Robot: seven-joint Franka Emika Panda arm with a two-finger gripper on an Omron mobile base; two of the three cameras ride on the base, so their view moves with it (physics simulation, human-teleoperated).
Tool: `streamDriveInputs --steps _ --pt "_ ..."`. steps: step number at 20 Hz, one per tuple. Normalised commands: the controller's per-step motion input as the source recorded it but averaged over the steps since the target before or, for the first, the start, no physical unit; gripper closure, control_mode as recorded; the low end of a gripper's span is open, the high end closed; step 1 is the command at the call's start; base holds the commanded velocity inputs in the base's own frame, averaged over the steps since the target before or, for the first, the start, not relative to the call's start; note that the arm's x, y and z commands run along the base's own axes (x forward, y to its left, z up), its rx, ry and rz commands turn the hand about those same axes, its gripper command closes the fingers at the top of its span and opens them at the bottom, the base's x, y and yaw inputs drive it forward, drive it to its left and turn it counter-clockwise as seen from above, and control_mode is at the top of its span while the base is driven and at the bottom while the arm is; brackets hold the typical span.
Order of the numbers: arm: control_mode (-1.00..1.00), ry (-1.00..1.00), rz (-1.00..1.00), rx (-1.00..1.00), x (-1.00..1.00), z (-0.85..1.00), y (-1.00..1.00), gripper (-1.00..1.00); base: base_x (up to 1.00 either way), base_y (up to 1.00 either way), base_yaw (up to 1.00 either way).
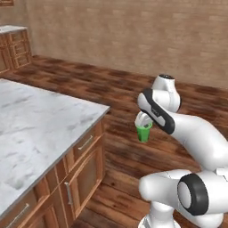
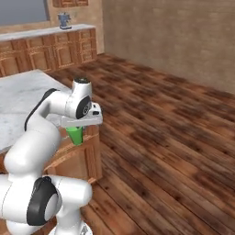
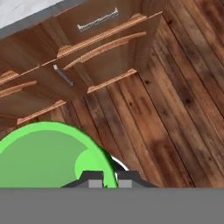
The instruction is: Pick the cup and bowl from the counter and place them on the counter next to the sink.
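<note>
The small green cup (image 1: 143, 132) hangs in the air over the wooden floor, just off the corner of the white marble counter (image 1: 40, 120). My gripper (image 1: 143, 124) is shut on its rim, with the arm folded close to the base. From the right, the cup (image 2: 75, 135) hangs under the hand (image 2: 78, 126) in front of the counter's (image 2: 23, 98) corner cabinet. Looking down along the hand, the cup's (image 3: 43, 157) open mouth takes up the lower left, with the fingertips (image 3: 95, 178) pinching its wall. The bowl and the sink are out of view.
Brown cabinet fronts with metal handles (image 3: 87, 48) stand right below and beside the hand. Open wooden floor (image 2: 174, 137) stretches to the right, up to a brick wall (image 1: 133, 35). A second counter with cabinets (image 2: 46, 41) runs along the far wall, with more cabinets (image 1: 13, 46) at far left.
</note>
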Motion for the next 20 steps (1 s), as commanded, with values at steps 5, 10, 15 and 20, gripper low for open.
streamDriveInputs --steps 5,10,15,20 --pt "1.0 0.0 0.0 0.0 0.0 0.0 0.0 1.0 0.0 -0.59 -0.52" --pt "1.0 0.0 0.0 0.0 0.0 0.0 0.0 1.0 0.0 -0.63 -0.53" --pt "1.0 0.0 0.0 0.0 0.0 0.0 0.0 1.0 0.0 -0.68 -0.57" --pt "1.0 0.0 0.0 0.0 0.0 0.0 0.0 1.0 0.0 -0.64 -0.58"
